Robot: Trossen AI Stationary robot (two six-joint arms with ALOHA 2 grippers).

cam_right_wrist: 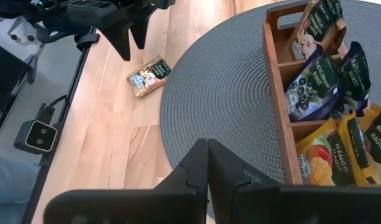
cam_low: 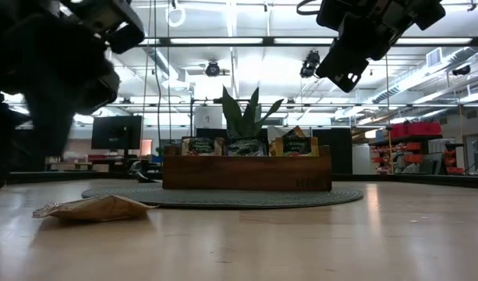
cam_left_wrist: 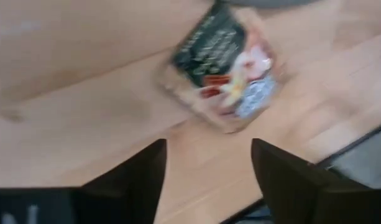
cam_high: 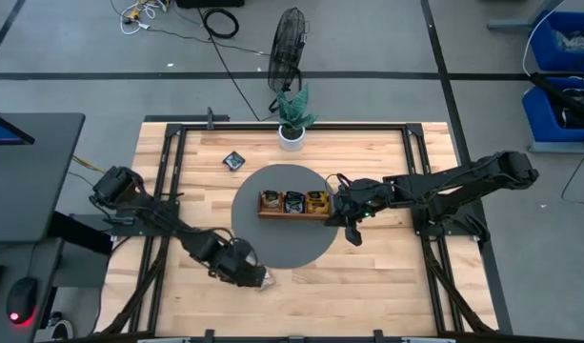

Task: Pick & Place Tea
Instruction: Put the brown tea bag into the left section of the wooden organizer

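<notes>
Seen from above: small flat tea sachet (cam_high: 264, 279) lying on the pale wooden table (cam_high: 387, 286), just off the edge of the round grey woven mat (cam_high: 287, 248), touching nothing else. Left gripper (cam_high: 246, 272) right beside it, fingers parted and holding nothing. Brown compartmented wooden tray (cam_high: 293, 203) in the middle of the mat, with more sachets standing in its three sections. One dark square sachet (cam_high: 234, 160) lying alone on the table, near the potted green plant in a white pot (cam_high: 292, 122). Right gripper (cam_high: 352, 232) over the mat's far side, just beside the tray's end.

From table height: the tea sachet (cam_low: 92, 208) flat on the wood, slightly puffed, tan and crinkled along the edge. Left gripper above it as a dark blurred mass. Tray (cam_low: 246, 172) behind on the mat (cam_low: 223, 196), sachets poking above its rim.

Left wrist: sachet (cam_left_wrist: 222, 65) ahead of the spread fingers (cam_left_wrist: 131, 180), apart from them; dark green-black upper half with pale lettering, white, red and yellow picture on the lower half.

Right wrist: fingers (cam_right_wrist: 193, 177) pressed together, empty, above the mat (cam_right_wrist: 221, 106). Tray (cam_right_wrist: 283, 99) holding tan sachets with dark green labels in one section, dark purple-blue ones in the next and orange-yellow ones in the third. Loose sachet (cam_right_wrist: 150, 76) on the wood beneath the left gripper (cam_right_wrist: 131, 38).
</notes>
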